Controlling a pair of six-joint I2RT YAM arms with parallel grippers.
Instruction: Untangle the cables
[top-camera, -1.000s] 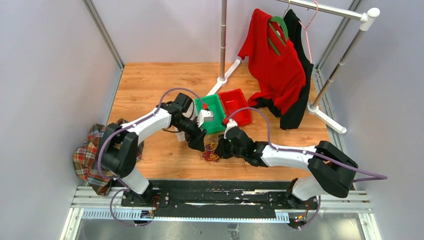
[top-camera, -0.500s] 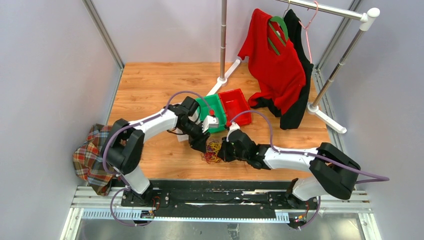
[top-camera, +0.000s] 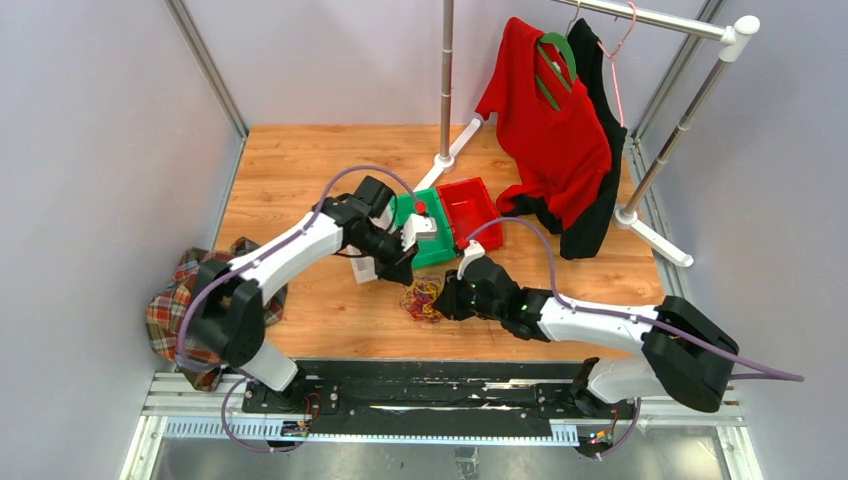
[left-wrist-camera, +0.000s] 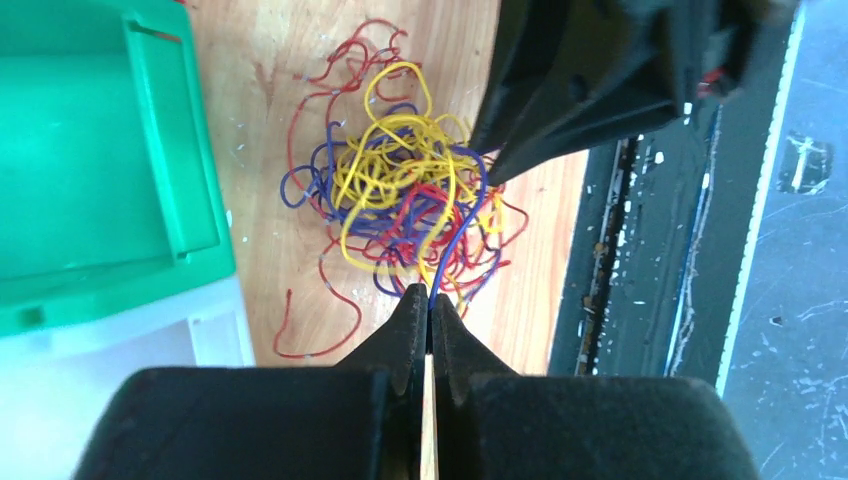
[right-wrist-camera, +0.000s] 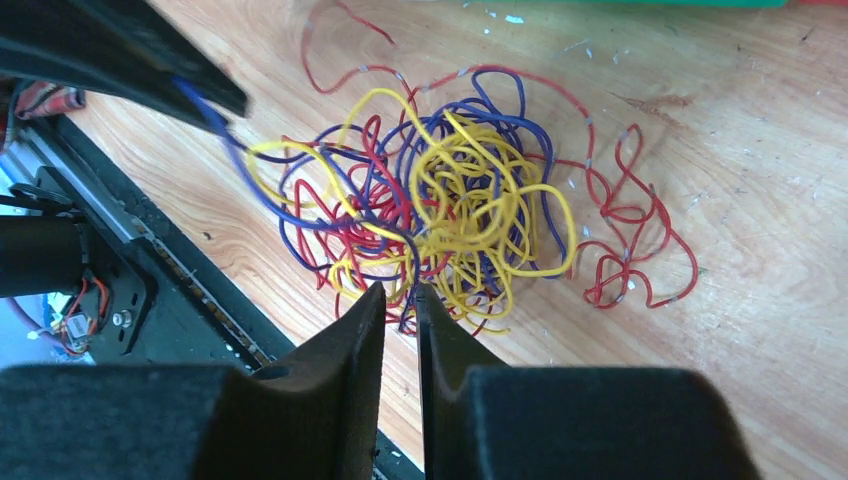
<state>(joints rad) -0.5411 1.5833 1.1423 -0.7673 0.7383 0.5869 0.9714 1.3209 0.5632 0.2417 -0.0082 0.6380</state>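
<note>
Looking at the top view, the cables (top-camera: 422, 298) sit in one loose clump of yellow, blue-purple and red strands on the wooden table (top-camera: 300, 170), near its front edge, with the green bin (top-camera: 436, 252) at about 12 o'clock from the pile and the red bin (top-camera: 470, 210) next to that.

The left gripper (left-wrist-camera: 429, 300) comes in at roughly 10 o'clock. Its jaws are pressed together on a single blue strand (left-wrist-camera: 452, 245) that runs straight back into the heap, so that's a grip right at the very tips. The right gripper (right-wrist-camera: 400, 300) is at 3 o'clock with its fingers nearly together, just a thin slit, right at the edge of the pile. I can't tell if a wire is nipped in there or not.

My worry is that the blue strand weaves under several yellow loops. If the right side isn't really pinning the pile, pulling will probably drag the whole clump along or cinch those loops into a tighter knot. A tip-only pinch on such thin wire could also just slip off. And the pile is close to the black rail (left-wrist-camera: 640, 250), so a drag toward 6 o'clock could pull strands off the wood.
</note>
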